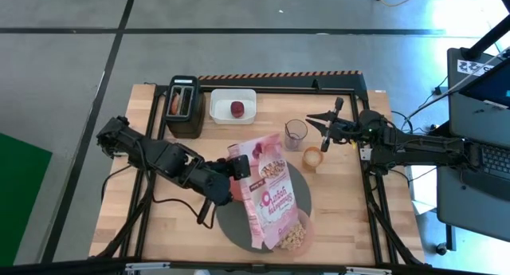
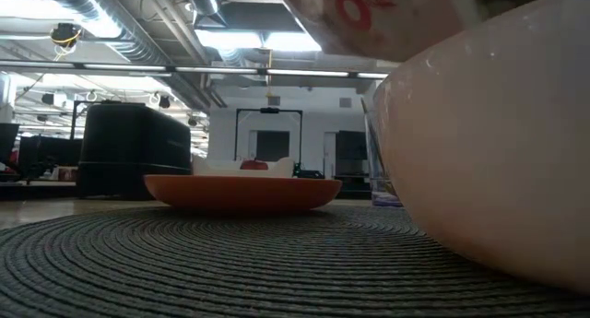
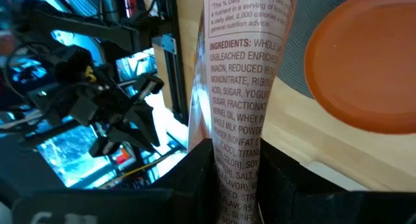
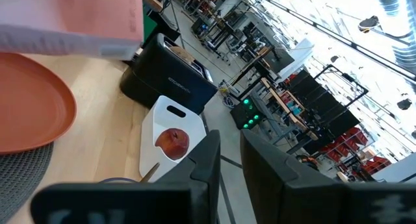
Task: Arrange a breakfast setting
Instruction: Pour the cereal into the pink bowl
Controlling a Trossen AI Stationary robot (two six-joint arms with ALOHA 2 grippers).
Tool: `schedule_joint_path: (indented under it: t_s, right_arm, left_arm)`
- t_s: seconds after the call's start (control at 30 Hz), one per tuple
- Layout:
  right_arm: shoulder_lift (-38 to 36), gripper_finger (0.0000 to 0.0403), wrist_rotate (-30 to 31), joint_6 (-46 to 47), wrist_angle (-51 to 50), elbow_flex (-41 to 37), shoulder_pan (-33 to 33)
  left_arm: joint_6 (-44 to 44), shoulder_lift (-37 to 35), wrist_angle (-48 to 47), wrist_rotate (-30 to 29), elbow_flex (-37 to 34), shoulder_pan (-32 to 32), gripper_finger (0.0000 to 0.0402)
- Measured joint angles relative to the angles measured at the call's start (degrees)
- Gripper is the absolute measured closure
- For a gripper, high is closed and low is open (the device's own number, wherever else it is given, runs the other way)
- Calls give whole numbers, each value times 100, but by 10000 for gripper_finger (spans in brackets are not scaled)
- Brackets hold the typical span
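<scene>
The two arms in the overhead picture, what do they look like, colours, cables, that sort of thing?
Both arms are dark, nearly black, built of chunky jointed segments. The left claw and the right claw each end in two slim dark fingers. Black cables trail from the left arm's base across the table. The right arm shows a small green light near its wrist.

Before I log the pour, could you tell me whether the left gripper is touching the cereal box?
Touching: in the left wrist view the left gripper pinches the cereal box between its fingers.
</scene>
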Motion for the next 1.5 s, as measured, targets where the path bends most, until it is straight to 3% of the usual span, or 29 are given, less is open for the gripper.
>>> schedule_joint_path:
  t_s: [1.5]
  right_arm:
    - [0,338,0,-13,-11,0,0]
  left_arm:
    - [213,220,106,-115,-7,-3,314]
